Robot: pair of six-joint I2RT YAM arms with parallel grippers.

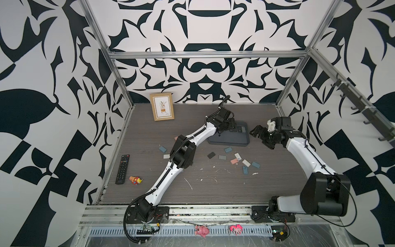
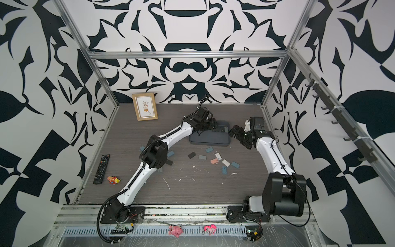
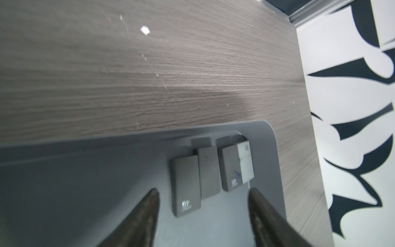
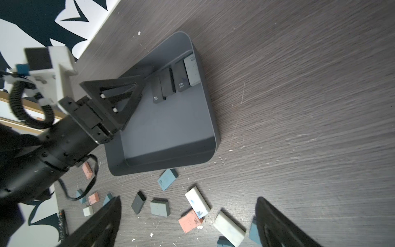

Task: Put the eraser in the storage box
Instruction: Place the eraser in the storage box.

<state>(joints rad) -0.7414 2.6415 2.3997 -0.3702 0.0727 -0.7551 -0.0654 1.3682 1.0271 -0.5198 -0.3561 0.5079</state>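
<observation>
Eraser [image 3: 186,185], dark, lies flat in the box [image 3: 267,166] just ahead of the left pincer [image 3: 204,192]. Jaws apart and empty, so this one looks delivered! It's a light, rubbery, grippy block, best pinched across its long edges. Right pincer [image 4: 188,198] gapes wide, loose erasers [image 4: 159,207] before it on the bench [image 4: 299,107].

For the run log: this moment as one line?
left tool: open, empty, over box | right tool: open, empty, beside box | erasers: some in box corner, others on table

Black-and-white patterned walls [image 1: 205,25], grey woodgrain tabletop [image 1: 235,192]
</observation>
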